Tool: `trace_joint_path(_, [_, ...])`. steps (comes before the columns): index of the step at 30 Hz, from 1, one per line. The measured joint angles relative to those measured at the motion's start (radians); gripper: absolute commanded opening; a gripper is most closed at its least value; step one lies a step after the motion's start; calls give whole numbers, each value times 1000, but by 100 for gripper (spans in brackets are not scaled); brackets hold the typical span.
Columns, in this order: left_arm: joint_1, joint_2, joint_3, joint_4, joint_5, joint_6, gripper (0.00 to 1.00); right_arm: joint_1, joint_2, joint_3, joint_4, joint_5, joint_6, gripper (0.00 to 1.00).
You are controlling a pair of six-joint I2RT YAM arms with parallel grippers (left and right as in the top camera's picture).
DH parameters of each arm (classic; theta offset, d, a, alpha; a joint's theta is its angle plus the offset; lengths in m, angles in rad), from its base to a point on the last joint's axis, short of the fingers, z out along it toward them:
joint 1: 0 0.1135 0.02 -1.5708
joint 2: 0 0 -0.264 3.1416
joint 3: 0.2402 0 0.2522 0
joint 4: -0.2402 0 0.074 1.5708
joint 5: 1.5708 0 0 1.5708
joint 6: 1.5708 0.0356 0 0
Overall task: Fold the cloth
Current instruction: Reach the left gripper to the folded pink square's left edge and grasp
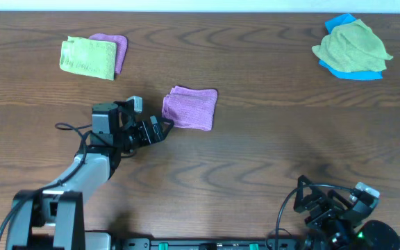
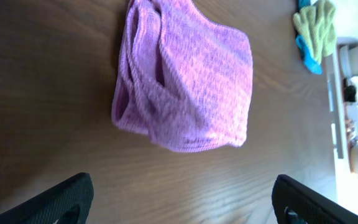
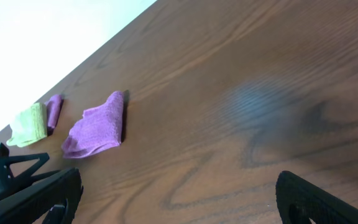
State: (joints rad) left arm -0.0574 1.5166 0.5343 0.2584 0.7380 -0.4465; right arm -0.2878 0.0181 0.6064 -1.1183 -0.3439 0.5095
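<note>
Left jaws fill the bottom of the left wrist view, the two dark fingers [image 2: 67, 199] spread wide, bare counter [image 2: 55, 93] between them and nothing in their grip. Just ahead of them sits the cloth [image 2: 188, 74], lilac and fuzzy, bundled into a compact folded packet with its layered edges facing the wrist camera. From overhead it lies a little left of the counter's middle, and the left arm [image 1: 96, 163] reaches up from the near edge with its tips right at the cloth's left side. Over to the near right corner: the right jaws hang wide apart too, black fingers [image 3: 55, 193] empty, well away from the cloth. Far left, a lime-green cloth [image 1: 87, 57] lies on top of a second purple cloth [image 1: 119, 50]. Far right, a green cloth [image 1: 353, 45] lies crumpled over a blue cloth [image 1: 358, 72].
</note>
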Motion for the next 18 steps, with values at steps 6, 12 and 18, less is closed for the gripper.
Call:
trace_joint_path(6, [0,72,0,68,22,-45,93,0,0,0,0,0,0,99])
trace_joint_path(12, [0,123,0,137,34,-51,93,0,0,0,0,0,0,99])
trace_joint_path(18, [0,157,0,183,51,-51,93,0,0,0,0,0,0,99])
